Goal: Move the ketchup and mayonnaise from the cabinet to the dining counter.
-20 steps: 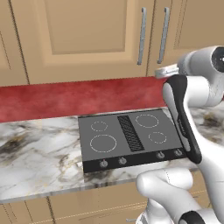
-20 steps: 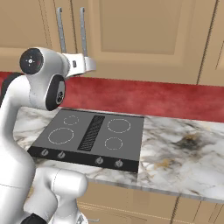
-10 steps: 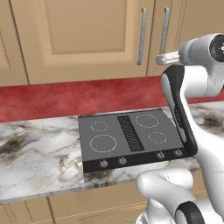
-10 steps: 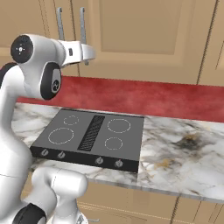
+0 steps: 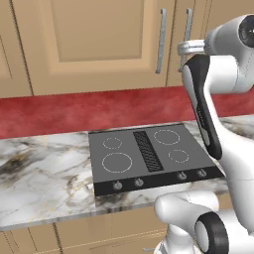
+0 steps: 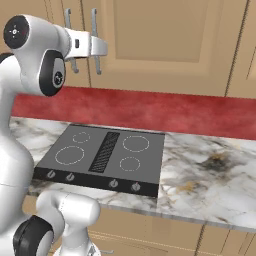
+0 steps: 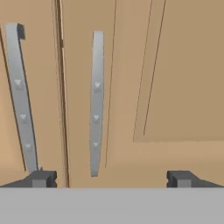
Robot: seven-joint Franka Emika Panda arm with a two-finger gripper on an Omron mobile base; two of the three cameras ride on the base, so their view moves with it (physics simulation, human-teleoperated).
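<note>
no readable text, labels or signs

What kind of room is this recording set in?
A kitchen, rendered rather than real. A grey four-ring cooktop sits inset in a white-grey marble worktop, a red backsplash runs behind it, and light tan panelled wall cabinets with long silver bar handles hang above.

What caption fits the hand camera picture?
Open fingers face the closed cabinet, right-hand silver handle between them.
</note>
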